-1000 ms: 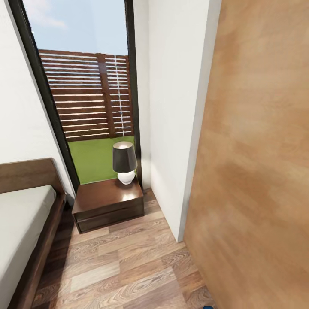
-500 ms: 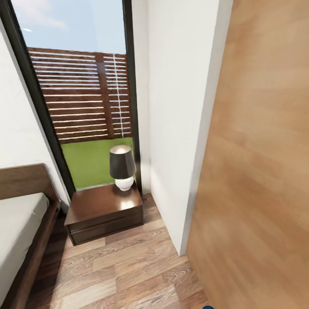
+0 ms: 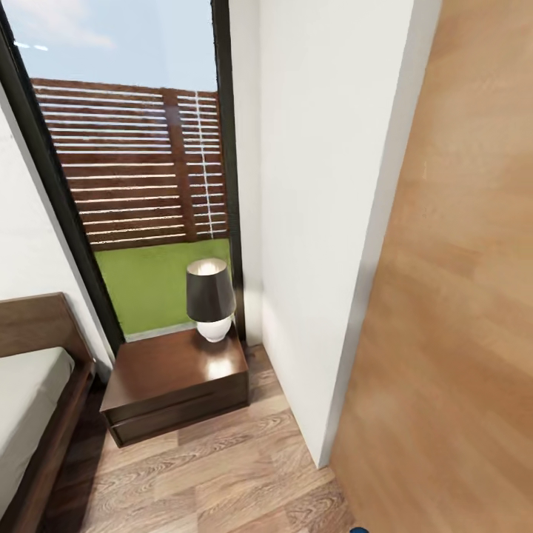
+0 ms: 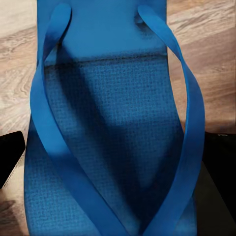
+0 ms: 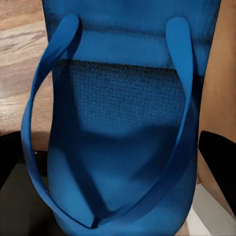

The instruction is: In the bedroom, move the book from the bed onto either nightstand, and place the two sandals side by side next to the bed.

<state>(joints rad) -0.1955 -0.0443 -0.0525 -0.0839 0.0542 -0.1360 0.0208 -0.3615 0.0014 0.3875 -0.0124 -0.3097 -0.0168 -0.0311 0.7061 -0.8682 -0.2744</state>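
While each arm carries a blue rubber flip-flop sandal — one close before the left wrist camera (image 4: 115,147), the other before the right wrist camera (image 5: 123,137) — the dark fingers (image 4: 11,155) at the edges of both views (image 5: 219,147) sit against the soles, so each pincer appears closed on its sandal. From the head view, the low bed with a white mattress and dark wooden frame (image 3: 29,414) lies just left of the small dark reddish-brown glossy nightstand (image 3: 174,381), which bears a white-based lamp with a dark shade (image 3: 209,300) at its back edge, in front of the tall dark-framed window (image 3: 133,170). The book cannot be seen. Right of the nightstand a white wall corner (image 3: 326,259) and a brown wooden door panel (image 3: 459,333) stand very near — the base or right arm may clip them in this narrow gap. A sandal dropped here would land apart from its mate and away from the bed.
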